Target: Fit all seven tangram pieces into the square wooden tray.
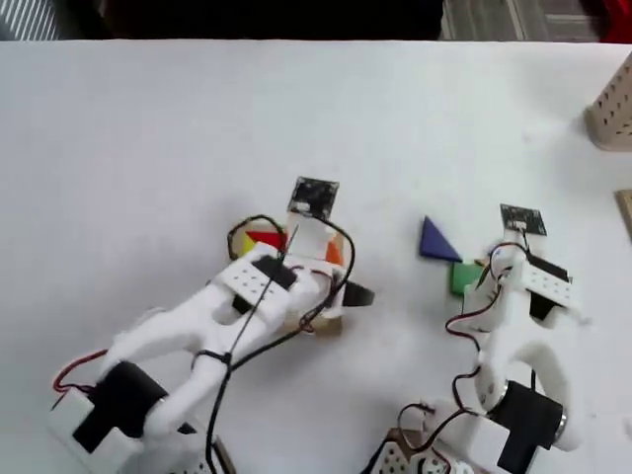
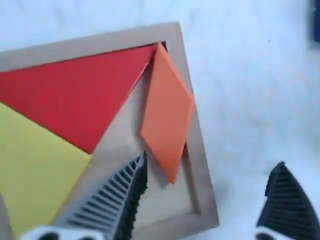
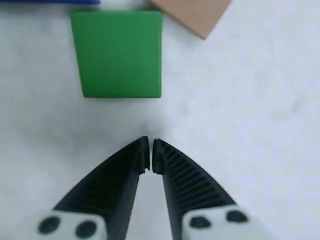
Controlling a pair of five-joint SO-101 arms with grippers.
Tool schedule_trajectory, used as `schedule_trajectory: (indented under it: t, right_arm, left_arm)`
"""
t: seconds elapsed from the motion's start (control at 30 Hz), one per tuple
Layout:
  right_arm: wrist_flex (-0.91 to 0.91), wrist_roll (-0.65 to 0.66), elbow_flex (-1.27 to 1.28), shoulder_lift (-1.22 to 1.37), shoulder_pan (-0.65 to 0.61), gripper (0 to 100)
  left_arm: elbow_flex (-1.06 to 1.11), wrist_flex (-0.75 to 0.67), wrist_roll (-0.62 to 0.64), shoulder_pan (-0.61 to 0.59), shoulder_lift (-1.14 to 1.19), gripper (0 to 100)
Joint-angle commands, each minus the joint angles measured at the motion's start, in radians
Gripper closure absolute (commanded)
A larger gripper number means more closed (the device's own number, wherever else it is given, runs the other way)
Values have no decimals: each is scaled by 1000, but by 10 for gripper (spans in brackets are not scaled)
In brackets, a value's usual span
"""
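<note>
Tray sits left of centre on the worktop, under the left arm, with a yellow piece and the red triangle lying in it. Orange parallelogram is the one in hand, I reckon: one corner rides up on the frame, so it doesn't look seated. Left end effector hangs with its fingers apart, one over the tray floor and one outside the frame, holding nothing. Next move probably calls for a nudge inward plus a slight turn so it drops flat beside the red one. Off to the right, the blue triangle, green square and a tan piece lie loose on the worktop. Right end effector is pinched together, empty, near the green square.
</note>
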Motion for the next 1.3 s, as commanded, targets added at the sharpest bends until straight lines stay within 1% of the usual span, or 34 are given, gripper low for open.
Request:
schedule_trajectory:
  t: [0.0, 0.27, 0.33, 0.4, 0.53, 0.57, 0.63, 0.7, 0.87, 0.97, 1.07, 1.17, 1.27]
  right_arm:
    - [-8, 9, -6, -39, -10, 981]
    - [-8, 9, -6, -39, -10, 981]
    - [-8, 9, -6, -39, -10, 981]
    - [-8, 11, -6, -39, -10, 981]
    - [-8, 11, -6, -39, -10, 981]
    - [-8, 11, -6, -39, -10, 981]
    - [-8, 11, -6, -39, -10, 981]
    - [-8, 11, -6, -39, -10, 981]
    - [-8, 11, -6, -39, -10, 981]
    - [-8, 11, -5, -39, -10, 981]
    - [-8, 11, -5, -39, -10, 981]
    - [-8, 11, -5, -39, -10, 981]
    - [-8, 11, -5, -39, -10, 981]
  left_arm:
    - [-68, 25, -26, -8, -13, 633]
    - [-158, 14, -28, 8, -1, 639]
    - [-152, -28, -28, 10, -1, 658]
    - [-149, -78, -32, 4, -1, 729]
    - [-143, -140, -37, -4, -1, 945]
    - [-143, -143, -57, -4, -1, 989]
    - [-140, -138, -94, -4, 1, 949]
    - [-114, -146, -100, -7, 1, 928]
    - [-43, -157, -107, 1, 1, 924]
    - [-9, -209, -107, -2, 5, 924]
    - [-14, -219, -107, -2, 68, 924]
    - [-74, -186, -146, -4, 136, 925]
    - [-101, -137, -155, -2, 142, 928]
